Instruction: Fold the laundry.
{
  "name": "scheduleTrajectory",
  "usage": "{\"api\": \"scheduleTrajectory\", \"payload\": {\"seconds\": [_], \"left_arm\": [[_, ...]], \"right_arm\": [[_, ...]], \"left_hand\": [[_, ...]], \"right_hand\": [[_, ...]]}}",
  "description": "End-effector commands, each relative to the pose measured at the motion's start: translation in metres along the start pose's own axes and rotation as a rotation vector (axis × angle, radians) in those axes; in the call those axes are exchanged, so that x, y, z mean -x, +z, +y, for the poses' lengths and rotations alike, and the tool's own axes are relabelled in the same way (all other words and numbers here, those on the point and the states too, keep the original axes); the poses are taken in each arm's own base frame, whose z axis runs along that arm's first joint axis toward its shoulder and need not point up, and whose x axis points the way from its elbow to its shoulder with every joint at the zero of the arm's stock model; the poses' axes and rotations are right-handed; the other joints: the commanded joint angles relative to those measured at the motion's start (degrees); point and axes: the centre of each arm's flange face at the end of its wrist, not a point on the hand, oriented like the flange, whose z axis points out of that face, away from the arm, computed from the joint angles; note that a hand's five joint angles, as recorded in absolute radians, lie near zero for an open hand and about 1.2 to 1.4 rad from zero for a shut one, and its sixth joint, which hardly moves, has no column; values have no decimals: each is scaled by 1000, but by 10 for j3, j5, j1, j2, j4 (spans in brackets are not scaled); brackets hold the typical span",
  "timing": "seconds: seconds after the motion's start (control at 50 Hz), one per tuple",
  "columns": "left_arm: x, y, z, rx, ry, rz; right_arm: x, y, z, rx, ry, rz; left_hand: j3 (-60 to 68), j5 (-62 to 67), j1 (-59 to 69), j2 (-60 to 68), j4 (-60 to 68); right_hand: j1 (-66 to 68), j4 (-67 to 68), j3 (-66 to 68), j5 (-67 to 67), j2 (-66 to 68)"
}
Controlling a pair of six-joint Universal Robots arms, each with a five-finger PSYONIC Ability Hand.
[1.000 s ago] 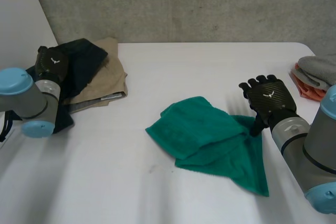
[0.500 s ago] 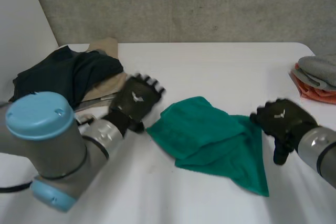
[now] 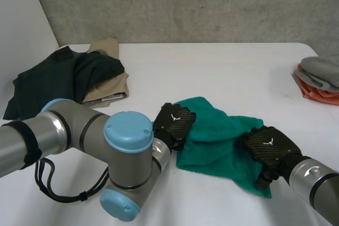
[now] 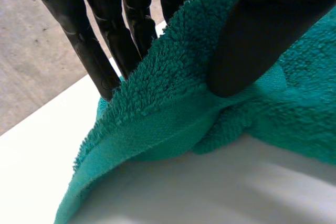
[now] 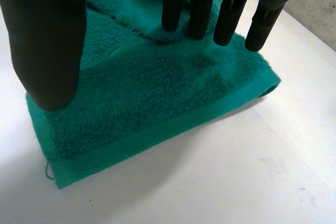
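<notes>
Green towel (image 3: 222, 141) lying crumpled, part-folded, mid worktop (image 3: 212, 67). My left hand (image 3: 174, 123) pinching its left hem between thumb and fingers (image 4: 89, 51). My right hand (image 3: 267, 146) resting straight, unclenched fingers (image 5: 198, 3) on right corner, gripping nothing. Dark and tan clothes (image 3: 79, 78) lying far left, well apart. Judging terry soft, light, limp, grippy; sagging wherever unsupported. Am recommending hold at banded hem corners, not loose middle.

Grey concrete wall (image 3: 185, 3) behind white table (image 3: 212, 70).
</notes>
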Motion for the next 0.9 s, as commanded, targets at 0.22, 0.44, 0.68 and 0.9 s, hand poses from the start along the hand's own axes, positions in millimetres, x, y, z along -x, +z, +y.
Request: {"api": "scheduleTrajectory", "payload": {"seconds": [0.22, 0.44, 0.68, 0.9], "left_arm": [[50, -18, -52, -111, -18, -123], [111, -83, -114, -133, -40, -239], [140, -82, -69, 59, -82, -274], [145, -51, -53, 27, -76, -287]], "right_arm": [[-21, 17, -3, -16, -28, 135], [-93, -46, -90, -213, -113, 416], [-94, -21, -85, -159, -95, 213], [-43, -10, -42, -10, 60, 51]], "left_hand": [[170, 177, 181, 167, 167], [170, 177, 181, 167, 167], [170, 177, 181, 167, 167], [170, 177, 181, 167, 167]], "right_hand": [[574, 585, 582, 599, 587], [574, 585, 582, 599, 587], [574, 585, 582, 599, 587], [92, 103, 100, 117, 104]]}}
